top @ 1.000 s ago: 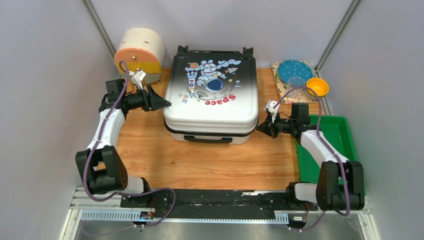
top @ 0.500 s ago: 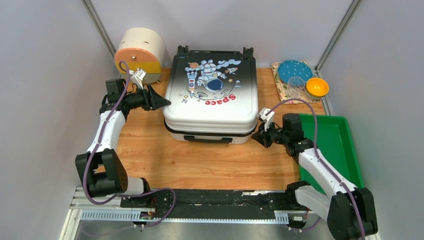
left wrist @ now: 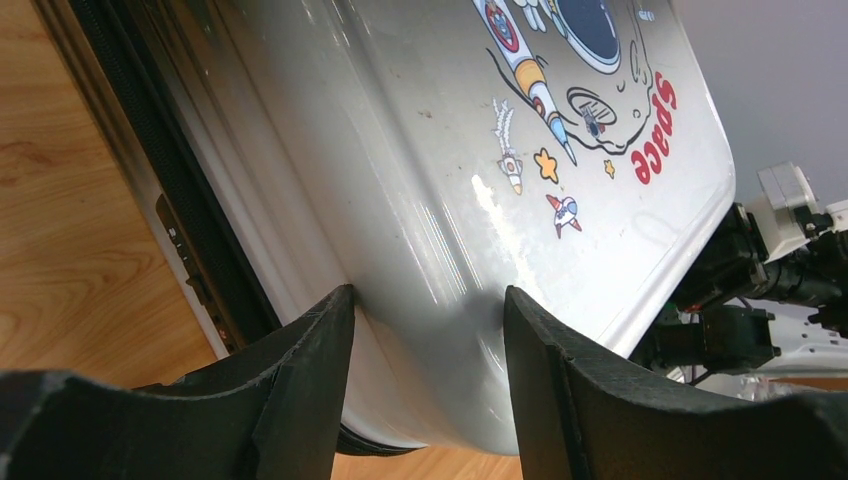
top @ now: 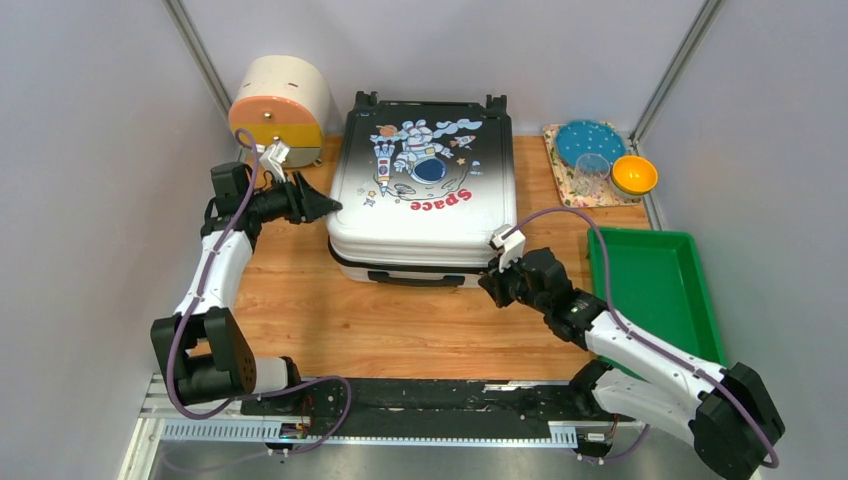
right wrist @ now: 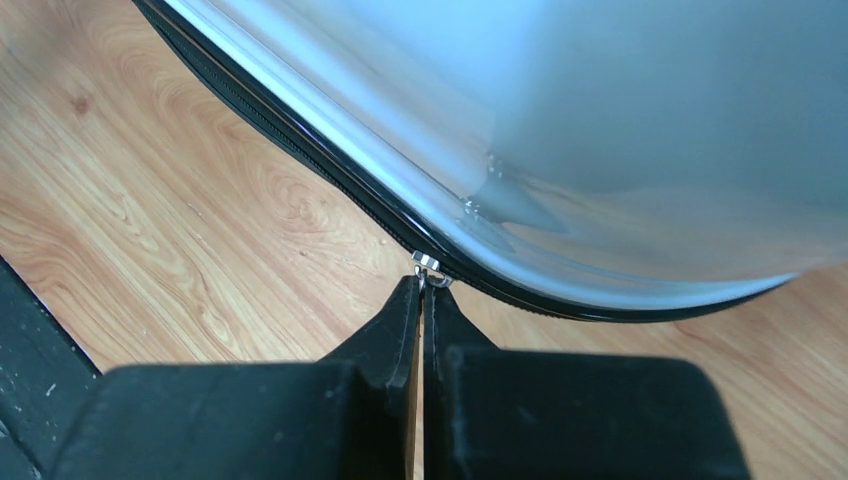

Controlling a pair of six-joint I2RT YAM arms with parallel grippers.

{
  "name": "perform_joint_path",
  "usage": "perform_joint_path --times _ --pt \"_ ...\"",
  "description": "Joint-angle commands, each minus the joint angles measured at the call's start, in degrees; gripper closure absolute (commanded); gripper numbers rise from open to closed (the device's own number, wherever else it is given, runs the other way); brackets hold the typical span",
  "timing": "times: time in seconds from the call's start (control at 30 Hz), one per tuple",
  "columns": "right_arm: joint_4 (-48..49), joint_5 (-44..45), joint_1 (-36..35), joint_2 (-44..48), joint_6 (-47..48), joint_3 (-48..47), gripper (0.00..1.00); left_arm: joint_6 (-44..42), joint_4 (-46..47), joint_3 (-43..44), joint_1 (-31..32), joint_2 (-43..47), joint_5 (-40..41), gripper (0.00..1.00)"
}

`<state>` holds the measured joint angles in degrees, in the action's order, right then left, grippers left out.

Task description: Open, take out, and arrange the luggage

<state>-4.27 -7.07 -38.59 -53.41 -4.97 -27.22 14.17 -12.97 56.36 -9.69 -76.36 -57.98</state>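
Observation:
The luggage (top: 425, 190) lies flat and closed on the wooden table, astronaut side up, wheels at the far end. My left gripper (top: 325, 207) is closed on the suitcase's shell at the near left corner; in the left wrist view (left wrist: 428, 295) the white shell (left wrist: 450, 150) fills the gap between the jaws. My right gripper (top: 490, 288) is at the suitcase's near right corner. In the right wrist view (right wrist: 421, 285) its jaws are shut on the small metal zipper pull (right wrist: 428, 265) on the black zip line under the shell (right wrist: 600, 120).
A round cream box (top: 280, 100) with orange and yellow drawers stands at the back left. A green tray (top: 655, 290) lies at the right. A blue plate (top: 590, 140), a clear cup (top: 592, 170) and an orange bowl (top: 634, 174) sit at the back right.
My right gripper has moved from the suitcase's right side round to its near right corner, staying at the zip line. The left arm has barely moved.

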Motion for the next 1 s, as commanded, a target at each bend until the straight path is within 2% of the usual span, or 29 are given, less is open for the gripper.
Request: perform_joint_path --times 0.0,0.23,0.4,0.5,0.63,0.8,0.97 --pt "11.6 4.5 -5.1 -1.7 -7.1 -3.8 1.0 0.2 -6.2 -4.9 4.0 -1.4 0.8 0.38" --pt "6.6 15.8 -5.0 -2.3 -6.3 -7.8 1.0 -1.7 -7.1 -8.4 5.2 0.6 -0.9 0.37" --pt "4.4 15.9 -0.3 3.4 -3.4 -5.3 1.0 -7.1 -10.9 -7.1 11.4 -0.5 -1.8 0.37" --pt "2.5 11.9 5.0 6.1 -1.4 -3.8 1.0 -7.6 -10.9 -7.1 16.4 -1.6 -2.2 0.38" --pt "2.7 1.9 11.4 7.7 -0.6 -2.2 1.0 -5.7 -8.0 -6.6 23.1 -3.5 -0.2 0.38" --pt "7.5 -5.2 10.9 7.3 -5.6 -0.2 1.0 3.2 -0.8 -6.9 23.8 -6.3 -0.1 0.38" --pt "14.2 -4.4 4.5 1.4 -8.8 -0.5 1.0 5.6 1.9 -8.7 24.3 -5.5 0.8 0.38"
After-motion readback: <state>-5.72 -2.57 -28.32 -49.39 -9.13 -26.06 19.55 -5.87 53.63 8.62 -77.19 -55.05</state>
